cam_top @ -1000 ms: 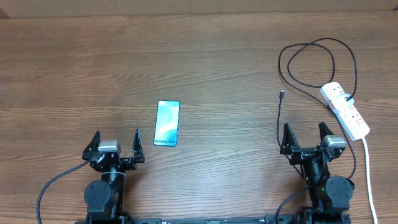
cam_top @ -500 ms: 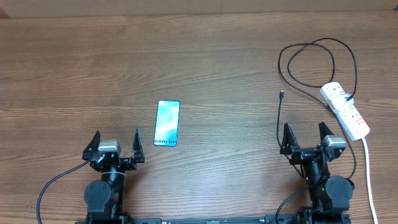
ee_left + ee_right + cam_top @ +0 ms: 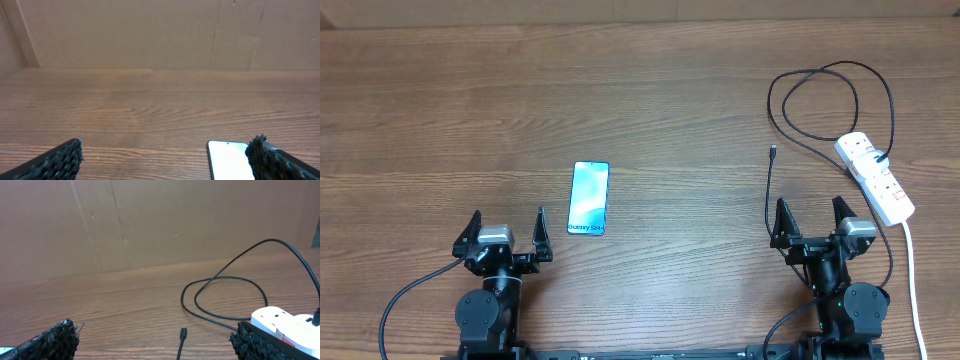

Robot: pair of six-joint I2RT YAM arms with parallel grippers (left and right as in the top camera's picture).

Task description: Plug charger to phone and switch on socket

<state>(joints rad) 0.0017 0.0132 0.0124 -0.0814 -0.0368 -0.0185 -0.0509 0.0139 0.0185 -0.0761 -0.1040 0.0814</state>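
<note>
Brightness: even, warm light filled the room; nothing sat dim.
Shadows: faint and soft on the table (image 3: pixel 670 90); the light was diffuse, with no clear source.
Glare: the phone (image 3: pixel 227 160) screen blew out to white in the left wrist view, though overhead it read pale blue.
Focus: overhead crisp; both wrist views softer, grainy at the bottom corners.

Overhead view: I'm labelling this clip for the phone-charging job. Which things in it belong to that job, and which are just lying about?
For the job:
- phone
- black charger cable, small plug end lying free
- white socket strip with its thick white cord

Just there:
- wooden table
- cardboard wall behind it
</note>
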